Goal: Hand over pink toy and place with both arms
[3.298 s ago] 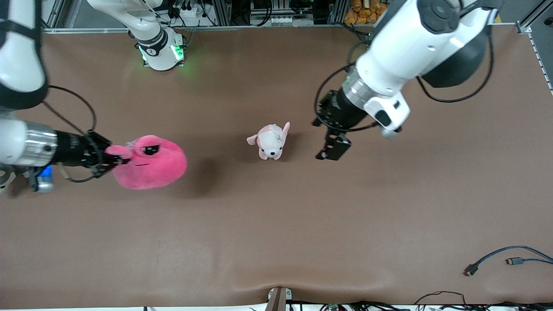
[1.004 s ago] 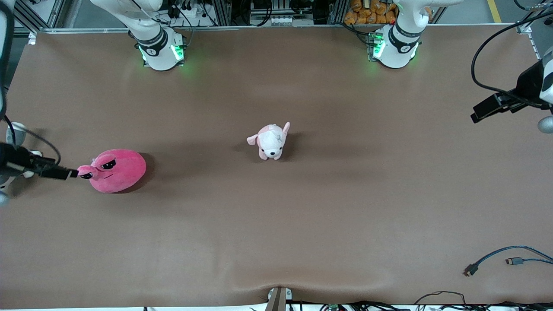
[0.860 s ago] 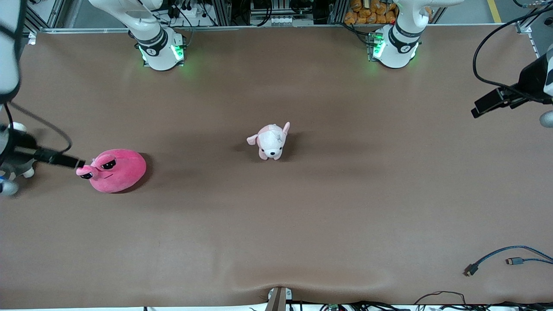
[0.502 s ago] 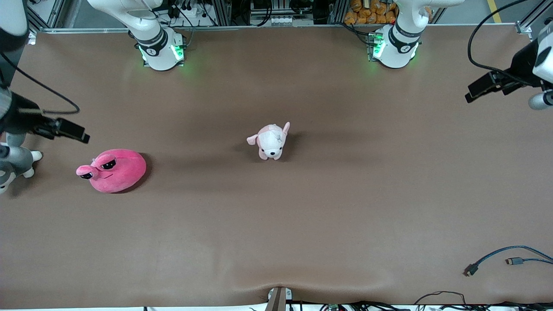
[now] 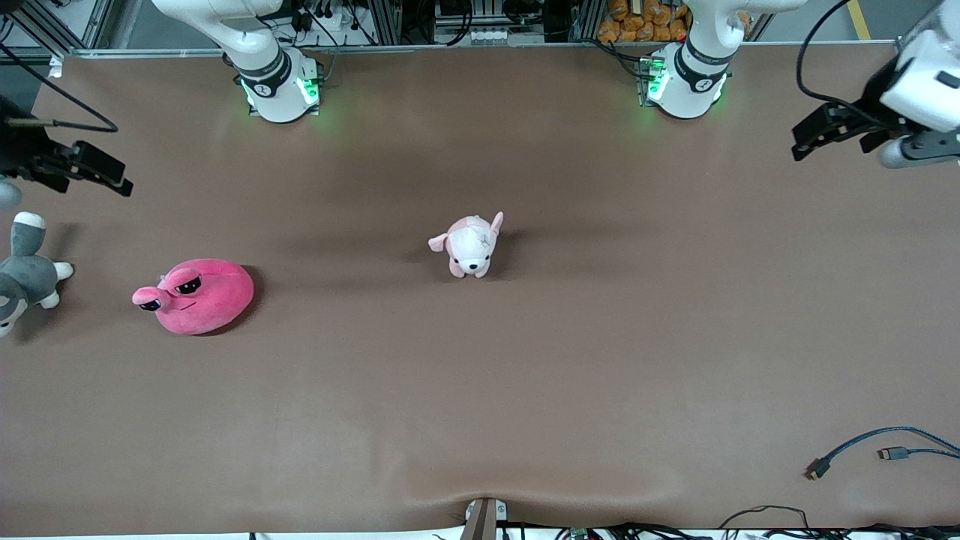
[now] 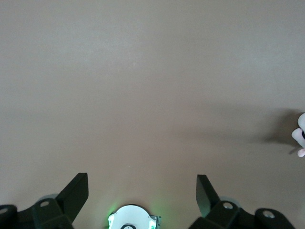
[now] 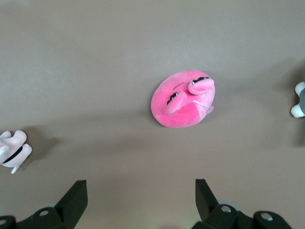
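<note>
— Across the front view first: pink toy resting on the brown table toward the right arm's end, eyes and mouth line showing, touched by nothing. Small pale puppy plush standing mid-table, well apart from it. Grey-and-white plush at the table's edge, at the right arm's end. Blue cable lying near the front camera at the left arm's end.

— And the grippers from up there?

— Right gripper up over the table edge above the grey plush, holding nothing. Left gripper raised over the left arm's end, equally bare. Spread of the fingers hard to judge from that height.

— Left wrist view, then?

— Shows what the front cannot: both black fingers splayed wide over bare table, only a sliver of the puppy plush at the frame's margin. No pink toy at all.

— Right wrist view?

— Fingers likewise wide apart, released. Pink toy below on the table, clear of them, with the puppy plush and a grey-and-white paw at the margins.
</note>
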